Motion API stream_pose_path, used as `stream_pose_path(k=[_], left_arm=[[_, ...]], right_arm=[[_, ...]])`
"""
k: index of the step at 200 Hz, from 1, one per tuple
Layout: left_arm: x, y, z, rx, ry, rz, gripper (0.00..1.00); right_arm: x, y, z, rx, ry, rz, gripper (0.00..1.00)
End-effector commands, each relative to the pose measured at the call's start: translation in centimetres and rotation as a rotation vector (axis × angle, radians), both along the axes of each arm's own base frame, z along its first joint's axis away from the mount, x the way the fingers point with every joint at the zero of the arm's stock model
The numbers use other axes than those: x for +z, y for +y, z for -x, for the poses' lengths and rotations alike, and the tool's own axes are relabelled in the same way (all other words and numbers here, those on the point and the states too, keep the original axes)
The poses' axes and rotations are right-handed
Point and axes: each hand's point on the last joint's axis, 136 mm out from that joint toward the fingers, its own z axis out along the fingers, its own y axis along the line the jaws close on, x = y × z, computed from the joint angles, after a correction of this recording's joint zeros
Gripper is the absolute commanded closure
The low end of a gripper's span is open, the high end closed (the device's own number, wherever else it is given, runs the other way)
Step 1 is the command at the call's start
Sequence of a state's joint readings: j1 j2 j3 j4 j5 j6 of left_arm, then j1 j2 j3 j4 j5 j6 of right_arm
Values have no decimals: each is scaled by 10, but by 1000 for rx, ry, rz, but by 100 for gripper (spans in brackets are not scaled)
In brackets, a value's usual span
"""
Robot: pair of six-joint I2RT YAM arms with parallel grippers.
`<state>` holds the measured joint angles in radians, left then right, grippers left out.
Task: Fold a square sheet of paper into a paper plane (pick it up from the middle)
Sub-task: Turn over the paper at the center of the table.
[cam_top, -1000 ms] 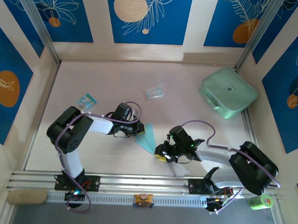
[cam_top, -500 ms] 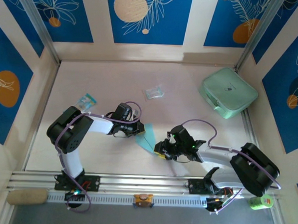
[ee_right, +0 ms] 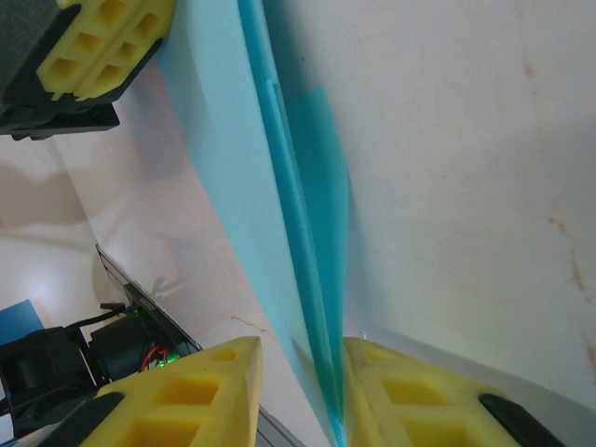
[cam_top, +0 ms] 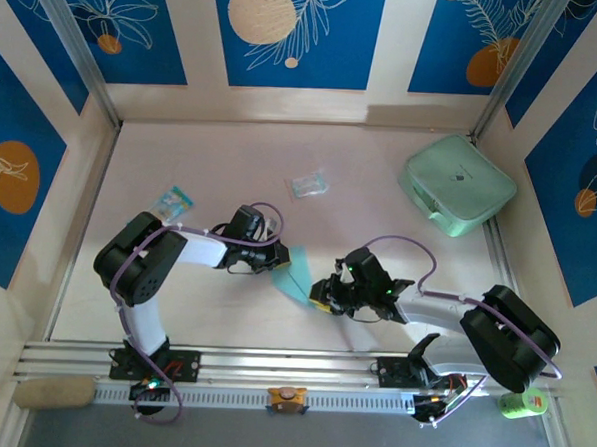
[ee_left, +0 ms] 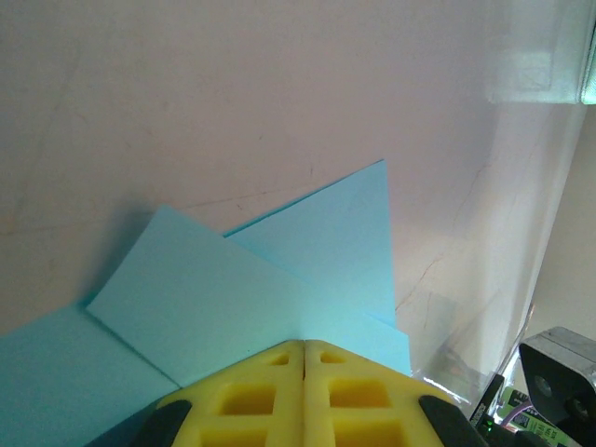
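The left gripper [ee_left: 304, 358] has its yellow pads [ee_left: 244, 400] pressed together, tips resting on the folded light-blue sheet of paper [cam_top: 298, 274]. Its arm lies low, with the elbow bent out to the left. The right gripper [ee_right: 303, 346] reaches in low from the right, fingers parted, and the sheet's raised creased edge runs between them, close to one pad. The sheet sits near the table's front, between both grippers. Bare table [cam_top: 212, 149] spreads beyond it. The clear wrapper [cam_top: 308, 185], the printed packet [cam_top: 176, 199] and the mint-green case [cam_top: 458, 184] lie well apart.
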<state>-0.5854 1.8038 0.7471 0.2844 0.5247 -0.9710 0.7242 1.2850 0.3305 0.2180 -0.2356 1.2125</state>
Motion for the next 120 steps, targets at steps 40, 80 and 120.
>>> stream_pose_path(k=[40,80,120], left_arm=[[-19,11,4,32,57,-43,96],[8,4,-4,42,18,9,90],[37,6,-8,37,-45,8,79]], right_arm=[[1,-1,3,25,-15,-23,84],[6,-1,3,33,-41,-34,92],[19,-5,2,49,-99,-20,94]])
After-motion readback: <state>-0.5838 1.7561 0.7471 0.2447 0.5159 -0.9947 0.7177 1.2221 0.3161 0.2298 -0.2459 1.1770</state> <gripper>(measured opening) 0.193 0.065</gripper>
